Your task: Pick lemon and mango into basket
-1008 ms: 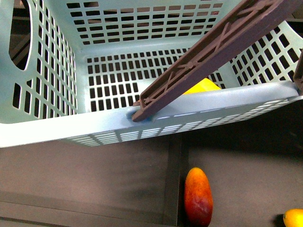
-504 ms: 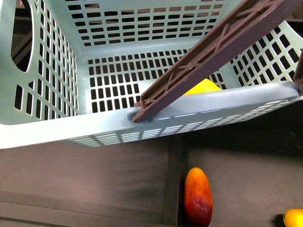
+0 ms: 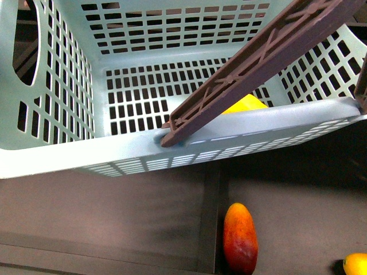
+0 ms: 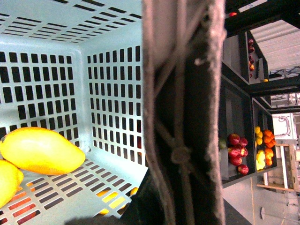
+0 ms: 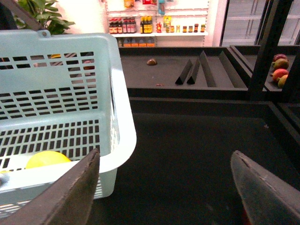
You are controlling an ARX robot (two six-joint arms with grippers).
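Yellow lemon (image 4: pixel 41 150) lengthwise along basket (image 4: pixel 112 84) floor, tip toward corner.

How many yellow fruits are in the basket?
2. The whole yellow fruit lies on the basket floor; the cut-off yellow fruit, at the picture's edge, is next to it. The handle may hide more.
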